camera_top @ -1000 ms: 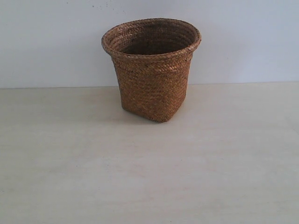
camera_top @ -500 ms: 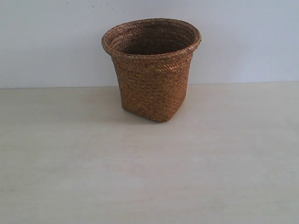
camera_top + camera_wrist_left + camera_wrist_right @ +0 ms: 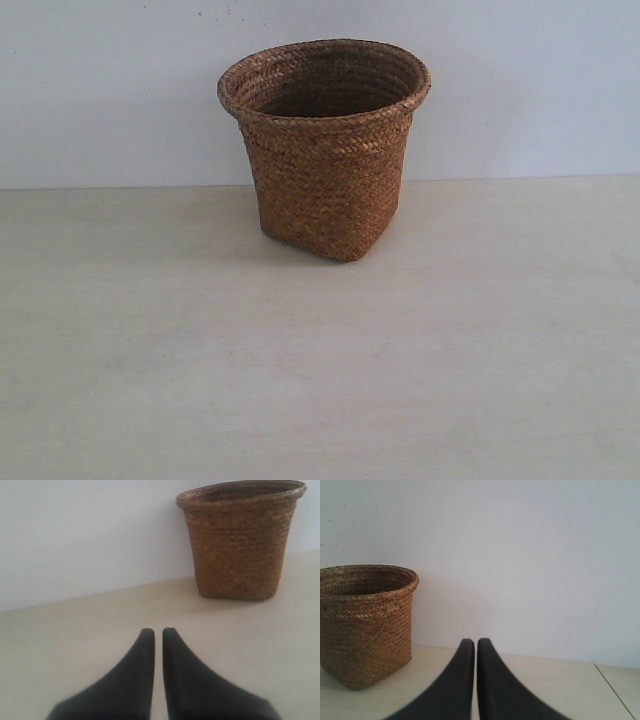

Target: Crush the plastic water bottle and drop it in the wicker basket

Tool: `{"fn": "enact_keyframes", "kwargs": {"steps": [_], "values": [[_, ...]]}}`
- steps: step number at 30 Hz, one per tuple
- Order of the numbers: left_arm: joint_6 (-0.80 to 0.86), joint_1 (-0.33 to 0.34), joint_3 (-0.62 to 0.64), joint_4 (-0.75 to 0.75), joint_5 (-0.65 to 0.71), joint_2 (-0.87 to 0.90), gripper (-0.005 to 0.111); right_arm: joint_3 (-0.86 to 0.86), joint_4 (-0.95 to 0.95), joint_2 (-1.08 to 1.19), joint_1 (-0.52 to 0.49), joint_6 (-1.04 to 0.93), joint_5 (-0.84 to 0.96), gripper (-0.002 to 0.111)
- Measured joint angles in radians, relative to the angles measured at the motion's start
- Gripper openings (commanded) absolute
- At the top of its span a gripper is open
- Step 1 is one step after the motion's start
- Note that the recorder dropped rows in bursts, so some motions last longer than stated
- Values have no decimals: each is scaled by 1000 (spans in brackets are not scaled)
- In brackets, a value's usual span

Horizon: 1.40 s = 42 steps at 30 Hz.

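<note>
The brown woven wicker basket (image 3: 325,170), a tapered bucket shape with a wide rolled round rim and a narrower squarish base, stands upright on the pale cream table top (image 3: 320,390). It is at the back of the table, about mid-width in the exterior view, close to the plain white wall (image 3: 530,90). One corner of its base faces that camera. Through the mouth only the upper inner weave shows. The floor of the basket is hidden, so what it holds cannot be told.

The left gripper (image 3: 158,632) shows in its own wrist view as two smooth black fingers (image 3: 140,675). They are drawn together with only a thin slit between the tips and nothing between them. It is well above the bare table, and the basket (image 3: 237,545) is ahead of it and well apart.

The right gripper (image 3: 471,642) is likewise closed to a narrow slit and grips nothing. Its black fingers (image 3: 495,685) point toward the wall, with the basket (image 3: 365,625) well apart from them.
</note>
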Motion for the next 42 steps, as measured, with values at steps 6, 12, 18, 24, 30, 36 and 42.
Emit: {"fn": "enact_keyframes", "kwargs": {"steps": [6,12,18,24,30,36,42], "values": [[-53,110,36,-6,-22,-9,4,0,0,0,0,0,0,0],[-63,128,36,-6,55,-9,4,0,0,0,0,0,0,0],[-66,128,36,-6,63,-9,4,0,0,0,0,0,0,0],[-66,128,36,-6,63,-9,4,0,0,0,0,0,0,0],[-66,128,36,-6,63,-9,4,4,0,0,0,0,0,0],[-66,128,36,-6,63,-9,4,4,0,0,0,0,0,0],[-66,128,36,-6,63,-9,4,4,0,0,0,0,0,0]]}}
